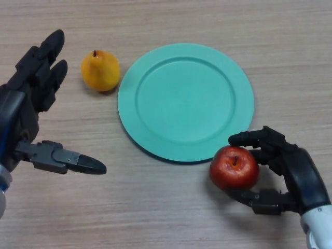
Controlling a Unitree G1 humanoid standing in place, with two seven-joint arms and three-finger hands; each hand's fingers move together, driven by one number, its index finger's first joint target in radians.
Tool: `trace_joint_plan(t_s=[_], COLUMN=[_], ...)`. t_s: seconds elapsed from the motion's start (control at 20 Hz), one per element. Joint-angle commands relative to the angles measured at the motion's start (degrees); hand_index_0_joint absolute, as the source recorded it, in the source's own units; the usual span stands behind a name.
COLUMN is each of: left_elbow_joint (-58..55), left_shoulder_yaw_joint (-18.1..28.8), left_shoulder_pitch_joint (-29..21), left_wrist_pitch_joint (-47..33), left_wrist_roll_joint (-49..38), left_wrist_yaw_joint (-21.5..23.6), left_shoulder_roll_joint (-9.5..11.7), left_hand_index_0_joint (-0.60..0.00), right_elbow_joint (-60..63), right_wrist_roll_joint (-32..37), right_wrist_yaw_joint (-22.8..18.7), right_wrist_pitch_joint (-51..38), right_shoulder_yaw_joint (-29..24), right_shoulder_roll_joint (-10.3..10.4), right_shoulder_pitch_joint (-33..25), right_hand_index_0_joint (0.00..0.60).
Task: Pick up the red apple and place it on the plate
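A red apple (234, 167) sits at the near right rim of a round teal plate (185, 101) on the wooden table. My right hand (290, 171) comes in from the lower right, with its fingers curled over the apple's top and its thumb under the near side, holding it. My left hand (31, 98) is at the left, open, with fingers stretched away and thumb pointing right, holding nothing.
A yellow pear (100, 70) stands just left of the plate's far left rim, close to my left hand's fingertips. The wooden table (155, 207) stretches around everything.
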Motion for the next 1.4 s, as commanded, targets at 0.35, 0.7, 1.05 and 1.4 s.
trace_joint_plan(t_s=[0.35,0.7,1.05,1.4], left_elbow_joint=[-7.61,-6.50,-4.23,-3.33], left_shoulder_yaw_joint=[7.43,7.89,9.09,9.23], left_shoulder_pitch_joint=[-1.74,-1.21,-0.72,-2.64], left_wrist_pitch_joint=[-0.27,-2.98,-4.98,-1.52], left_wrist_roll_joint=[-5.97,-6.80,-6.42,-11.12], left_wrist_yaw_joint=[-2.68,-2.35,-2.56,1.55], left_shoulder_roll_joint=[2.72,2.80,3.04,3.56], left_hand_index_0_joint=[0.000,0.000,0.000,0.000], right_elbow_joint=[-2.06,30.35,37.87,21.38], right_wrist_roll_joint=[5.38,8.46,5.46,4.73], right_wrist_yaw_joint=[2.67,-6.49,-8.38,-2.97], right_wrist_pitch_joint=[3.42,-10.13,-10.93,-5.96], right_shoulder_yaw_joint=[-3.64,-0.88,0.90,-3.52], right_shoulder_roll_joint=[-0.33,-0.24,-0.24,-0.24], right_shoulder_pitch_joint=[-17.88,-36.27,-39.19,-35.33], right_hand_index_0_joint=[0.600,0.600,0.300,0.000])
